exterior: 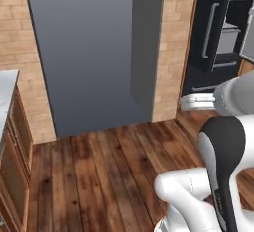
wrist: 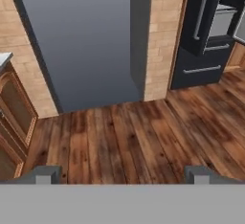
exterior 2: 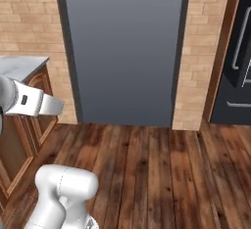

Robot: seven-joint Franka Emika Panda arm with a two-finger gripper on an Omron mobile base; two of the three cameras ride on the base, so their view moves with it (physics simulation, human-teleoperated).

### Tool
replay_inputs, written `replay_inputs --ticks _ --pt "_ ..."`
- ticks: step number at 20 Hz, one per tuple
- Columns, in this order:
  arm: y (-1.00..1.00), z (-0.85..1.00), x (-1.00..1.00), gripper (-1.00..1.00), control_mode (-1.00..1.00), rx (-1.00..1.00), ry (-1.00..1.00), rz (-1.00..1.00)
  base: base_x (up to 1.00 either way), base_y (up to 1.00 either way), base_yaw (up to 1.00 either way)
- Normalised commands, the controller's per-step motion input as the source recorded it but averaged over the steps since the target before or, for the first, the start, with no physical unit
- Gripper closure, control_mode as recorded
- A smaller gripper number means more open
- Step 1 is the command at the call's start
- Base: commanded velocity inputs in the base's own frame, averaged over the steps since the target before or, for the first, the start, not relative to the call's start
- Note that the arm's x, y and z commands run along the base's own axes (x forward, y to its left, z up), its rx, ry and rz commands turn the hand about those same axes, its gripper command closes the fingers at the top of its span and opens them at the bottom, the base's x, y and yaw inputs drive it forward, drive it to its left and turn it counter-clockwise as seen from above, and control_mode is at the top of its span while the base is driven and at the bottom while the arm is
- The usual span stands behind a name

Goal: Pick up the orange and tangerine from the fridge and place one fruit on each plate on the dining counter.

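The black fridge (exterior: 213, 32) stands at the upper right, with grey bar handles and a pale grey shelf and drawer showing beside its door. It sits at the right edge of the right base view (exterior 2: 241, 61) and at the top right of the hand view (wrist: 203, 31). My gripper (wrist: 123, 175) is open above the wooden floor, well short of the fridge, its fingertips (wrist: 48, 174) wide apart with nothing between them. The orange, the tangerine, the plates and the dining counter are out of view.
A wide dark grey recess (exterior: 84, 52) lies straight ahead between brick walls (exterior: 171, 52). A wood cabinet with a grey top (exterior: 10, 127) stands at the left, also in the right base view (exterior 2: 24, 120). Open wooden floor (wrist: 129, 132) stretches towards the fridge.
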Motion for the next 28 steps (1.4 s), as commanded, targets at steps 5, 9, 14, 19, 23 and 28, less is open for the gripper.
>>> replay_inputs --ticks 5,9,14,19,23,28 --pt "0.00 0.00 0.00 -1.00 1.00 0.00 0.00 0.00 1.00 -0.51 0.27" --pt "0.00 0.00 0.00 -1.00 1.00 0.00 0.00 0.00 1.00 -0.96 0.24" --pt "0.00 0.00 0.00 -1.00 1.00 0.00 0.00 0.00 0.63 -1.00 0.22" --pt "0.00 0.00 0.00 -1.00 1.00 0.00 0.00 0.00 0.11 -1.00 0.19" --pt "0.00 0.00 0.00 -1.00 1.00 0.00 0.00 0.00 0.00 -1.00 0.16" --pt "0.00 0.00 0.00 -1.00 1.00 0.00 0.00 0.00 0.01 -1.00 0.14"
